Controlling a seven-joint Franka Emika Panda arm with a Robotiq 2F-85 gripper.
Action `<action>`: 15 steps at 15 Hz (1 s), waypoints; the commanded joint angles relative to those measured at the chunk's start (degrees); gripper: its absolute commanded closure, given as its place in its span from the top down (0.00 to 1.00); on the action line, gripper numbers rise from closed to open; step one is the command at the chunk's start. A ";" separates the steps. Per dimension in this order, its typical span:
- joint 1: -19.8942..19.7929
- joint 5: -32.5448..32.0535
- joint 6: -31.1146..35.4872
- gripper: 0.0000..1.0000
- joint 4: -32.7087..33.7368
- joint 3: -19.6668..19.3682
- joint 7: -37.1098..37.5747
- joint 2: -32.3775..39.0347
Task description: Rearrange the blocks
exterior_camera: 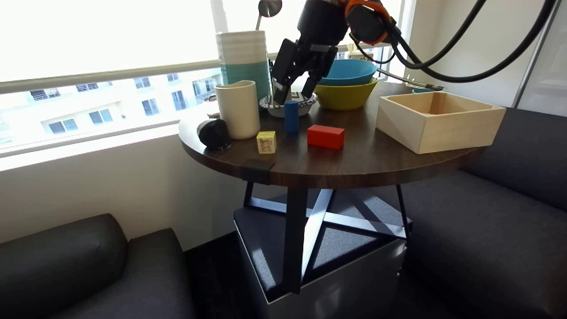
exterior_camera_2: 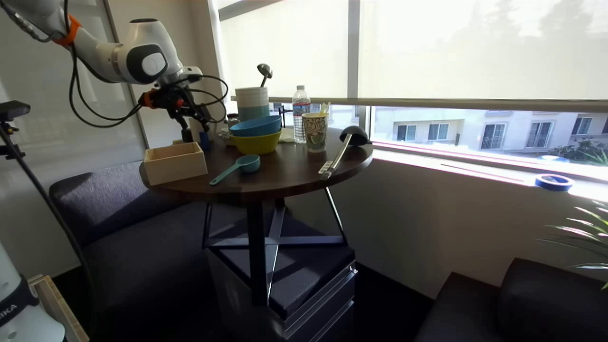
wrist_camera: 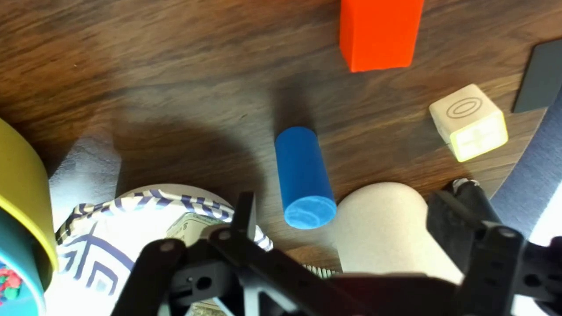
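Yellow cube (exterior_camera: pixel 266 143), one: nearest of the three blocks in an exterior view, close to the rim of the table (exterior_camera: pixel 376 160). Stands apart from its neighbours, leaving its sides, I judge, free for a grip.

Wooden box (exterior_camera: pixel 460 132), one: pale, open-topped, at the table's edge, well apart from the cube; probably set aside to leave working room.

Red block (exterior_camera: pixel 325 137), one: oblong, laid on a long side, its steadiest rest; beside the cube, not touching.

Cream cup (exterior_camera: pixel 239 110), one: tall, upright, behind the cube; liable to crowd a low reach from that side.

Blue block (exterior_camera: pixel 291 117), one: cylindrical, stood on end on the table, behind cube and red block. The stance offers its top to a grasp from above, though a nudge might topple it.

Gripper (exterior_camera: pixel 293 96), one: tilted, above the blue block; fingers wide apart, holding nothing. In the wrist view a gap shows between finger and block; the spread is likely meant to straddle it.

Patterned bowl (exterior_camera: pixel 274 111), one: just behind the blue block, apart; perhaps an obstacle to one finger.

Blue bowl (exterior_camera: pixel 347 73) and olive bowl (exterior_camera: pixel 345 98): nested, farther back, presumably to save room.
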 commanded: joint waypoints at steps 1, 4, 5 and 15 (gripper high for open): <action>-0.57 -3.46 2.12 1.00 1.42 0.31 3.33 2.54; -0.71 -5.05 3.39 0.91 1.73 0.11 4.87 3.75; -0.75 -5.50 3.70 0.74 1.81 0.02 5.33 4.07; -1.14 -7.45 4.83 0.08 1.71 -0.48 8.44 4.24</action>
